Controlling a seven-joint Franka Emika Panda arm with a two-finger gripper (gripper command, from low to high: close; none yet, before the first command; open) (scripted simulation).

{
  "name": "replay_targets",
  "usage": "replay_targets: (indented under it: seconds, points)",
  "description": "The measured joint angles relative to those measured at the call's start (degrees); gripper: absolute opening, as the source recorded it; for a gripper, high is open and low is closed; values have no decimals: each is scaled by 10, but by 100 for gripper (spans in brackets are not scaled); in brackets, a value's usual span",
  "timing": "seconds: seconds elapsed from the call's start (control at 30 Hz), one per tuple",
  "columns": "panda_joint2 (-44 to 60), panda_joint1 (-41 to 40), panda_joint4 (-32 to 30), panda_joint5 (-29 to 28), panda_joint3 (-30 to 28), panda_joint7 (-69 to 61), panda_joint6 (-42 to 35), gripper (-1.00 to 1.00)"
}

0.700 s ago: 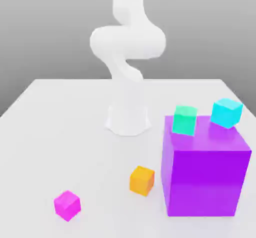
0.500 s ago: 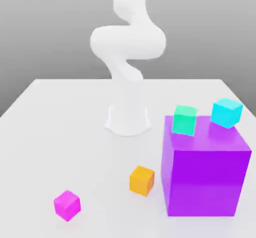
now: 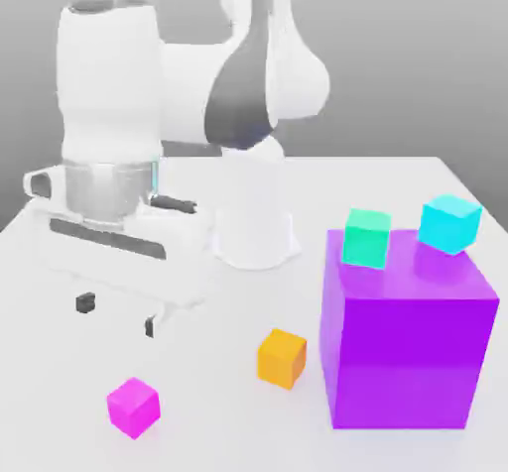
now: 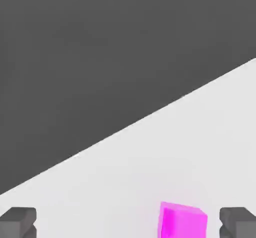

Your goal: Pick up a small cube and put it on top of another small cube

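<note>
Gripper (image 3: 118, 315) is hanging above the table (image 3: 218, 420) in the left part of the exterior view, its two fingers standing wide apart with nothing between them. Pink cube (image 3: 134, 408) is resting on the table at lower left of that frame, below the gripper and apart from it, one corner edge facing the camera. In the hand view, the same cube is showing between the two fingertips (image 4: 18, 223), touching neither. Orange cube (image 3: 282, 358) is sitting on the table in the lower middle of the exterior view, near the purple cube (image 3: 412, 361), which is occupying the lower right. Green cube (image 3: 367, 238) is resting on the purple cube's top, toward the exterior view's left; cyan cube (image 3: 450, 224) is lying toward its right, at the top's far part. Green and cyan are standing apart. Arm (image 3: 109, 93) is reaching from its base (image 3: 255, 237) at center toward the exterior view's left, the hand tilting slightly in the frame.
</note>
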Motion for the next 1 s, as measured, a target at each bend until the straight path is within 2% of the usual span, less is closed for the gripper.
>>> replay_targets:
  seconds: [0.1,0.27,0.3,0.57,0.73,1.0]
  points:
    - [63,-10,-16,16,-3,5,31,0]
    - [167,-31,-3,43,17,-11,107,0]
    - [185,-35,0,47,23,-13,122,-100]
    - [175,-34,-2,43,21,-10,114,-100]
    - [79,-18,-19,18,10,8,36,-100]
    - [-87,127,-2,35,95,-13,-142,-100]
